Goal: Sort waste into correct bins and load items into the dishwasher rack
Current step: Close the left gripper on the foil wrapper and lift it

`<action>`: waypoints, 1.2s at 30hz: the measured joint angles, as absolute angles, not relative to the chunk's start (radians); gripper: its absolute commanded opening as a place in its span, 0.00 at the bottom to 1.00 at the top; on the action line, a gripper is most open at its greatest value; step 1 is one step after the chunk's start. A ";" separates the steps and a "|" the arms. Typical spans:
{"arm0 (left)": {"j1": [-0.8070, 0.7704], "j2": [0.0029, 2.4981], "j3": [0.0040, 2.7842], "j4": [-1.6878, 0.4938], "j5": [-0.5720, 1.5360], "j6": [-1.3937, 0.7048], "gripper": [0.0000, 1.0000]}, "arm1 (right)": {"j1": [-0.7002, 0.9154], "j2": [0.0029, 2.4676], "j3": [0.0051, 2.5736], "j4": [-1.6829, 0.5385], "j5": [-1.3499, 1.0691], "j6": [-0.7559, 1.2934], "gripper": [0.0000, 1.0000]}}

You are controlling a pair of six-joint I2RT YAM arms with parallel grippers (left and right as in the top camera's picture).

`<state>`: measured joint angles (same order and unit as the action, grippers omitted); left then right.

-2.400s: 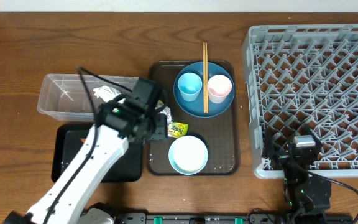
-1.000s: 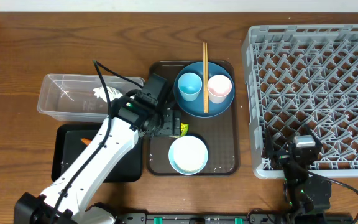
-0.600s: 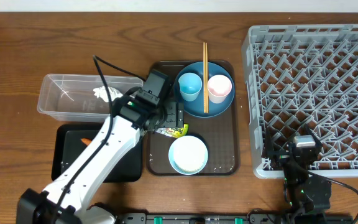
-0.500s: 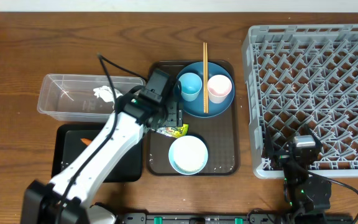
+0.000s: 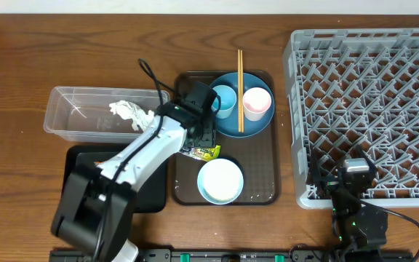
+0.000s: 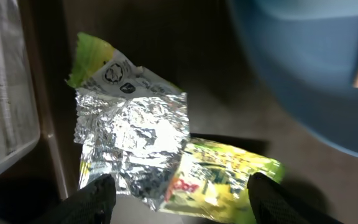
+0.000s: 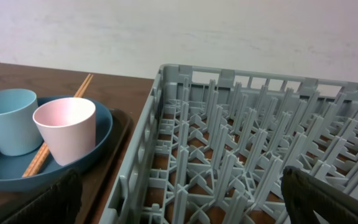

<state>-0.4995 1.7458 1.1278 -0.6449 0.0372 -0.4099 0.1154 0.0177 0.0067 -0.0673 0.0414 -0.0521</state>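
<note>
Overhead, step: waste sorting; the left gripper (image 5: 204,137) is coming down above the brown tray (image 5: 260,167), over the foil wrapper (image 5: 208,152) lying between the blue plate (image 5: 257,125) and the white bowl (image 5: 220,180).
Overhead, bins: the clear tub (image 5: 71,120) holds a napkin (image 5: 126,110); the black tray (image 5: 73,171) lies beside it.
Left wrist, pincer: fingers wide, astride the wrapper, not clamped on it.
Right wrist, pincer: the right gripper (image 7: 179,202) gapes wide and empty beside the dishwasher rack (image 7: 241,143).
Next move: probably pinch the crinkled foil firmly, lift it clear of the plate rim, carry it to a bin.

Robot lab bench with a mock dishwashing setup: wooden table (image 5: 20,58), grey dishwasher rack (image 5: 369,94), bare white wall (image 7: 166,31).
</note>
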 measured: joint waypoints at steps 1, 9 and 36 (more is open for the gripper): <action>-0.500 1.760 1.128 -0.644 0.035 -0.410 0.70 | 0.115 0.018 0.007 -0.067 0.041 -0.052 0.99; -0.500 1.823 1.127 -0.640 0.021 -0.406 0.63 | 0.115 0.018 0.007 -0.067 0.041 -0.052 0.99; -0.500 1.865 1.123 -0.665 0.019 -0.395 0.06 | 0.115 0.018 0.007 -0.067 0.041 -0.052 0.99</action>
